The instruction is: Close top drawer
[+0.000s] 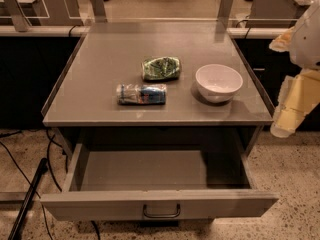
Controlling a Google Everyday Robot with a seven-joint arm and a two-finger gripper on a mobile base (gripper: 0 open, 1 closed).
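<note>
The top drawer [160,204] is pulled far out from under the grey cabinet top [100,74]. Its long flat front panel faces me, with a small dark handle [161,211] at its centre. The inside of the drawer [150,170] shows a bare grey floor. My arm hangs at the right edge of the view, beside the cabinet's right side. My gripper [281,126] is at its lower end, above and to the right of the drawer's right front corner, and it touches nothing.
On the cabinet top lie a crumpled green bag [161,68], a drink can on its side [141,94] and a white bowl [218,82]. Black cables [15,159] and a dark pole [27,196] are on the floor at the left. A rail runs behind.
</note>
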